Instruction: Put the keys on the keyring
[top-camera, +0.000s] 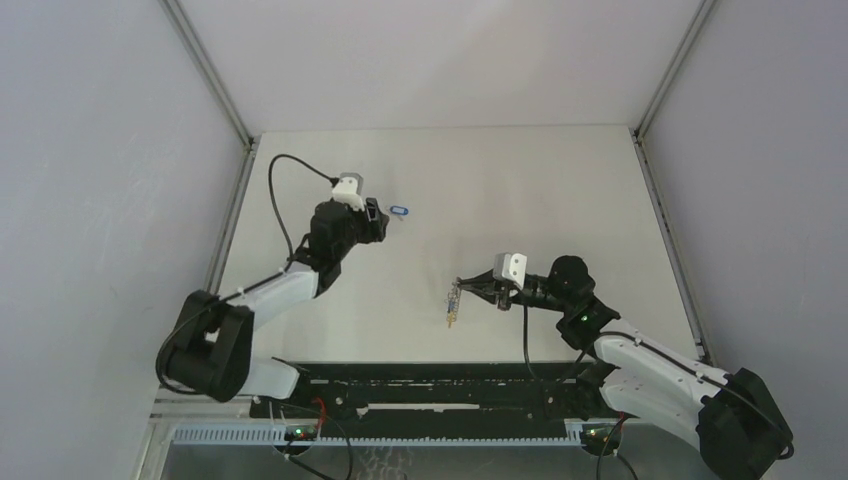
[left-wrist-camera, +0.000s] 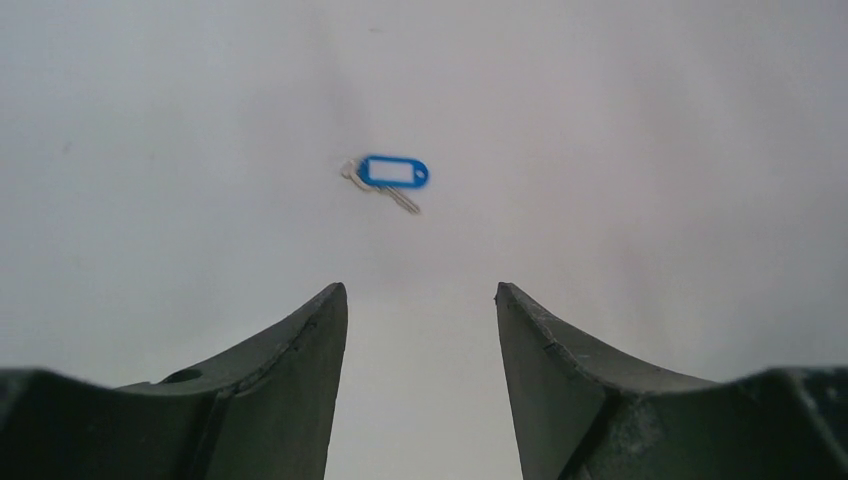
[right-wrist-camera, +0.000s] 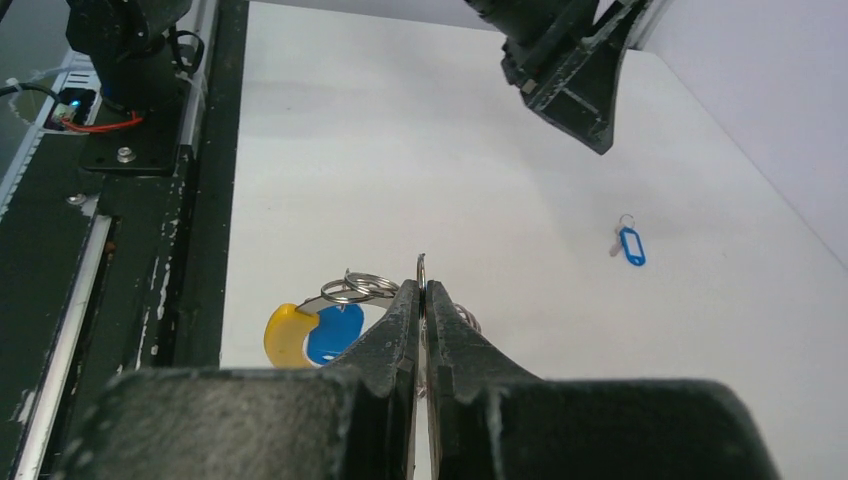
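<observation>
One of the keys (left-wrist-camera: 392, 173), with a blue plastic tag and a short silver blade, lies flat on the white table. It is ahead of my left gripper (left-wrist-camera: 421, 295), which is open and holds nothing. In the top view that key (top-camera: 399, 211) lies just right of the left gripper (top-camera: 378, 214). My right gripper (right-wrist-camera: 422, 285) is shut on the thin silver wire of the keyring (right-wrist-camera: 421, 264). A yellow piece (right-wrist-camera: 284, 336), a blue tag (right-wrist-camera: 335, 331) and small silver rings (right-wrist-camera: 358, 286) hang beside the jaws. Seen from above, the keyring (top-camera: 453, 303) hangs at the right gripper (top-camera: 466, 287), mid-table.
The black base rail (top-camera: 430, 385) with wiring runs along the near edge. Grey walls enclose the table on the left, right and back. The left arm's gripper (right-wrist-camera: 565, 70) shows at the top of the right wrist view, with the loose key (right-wrist-camera: 630, 245) beyond it.
</observation>
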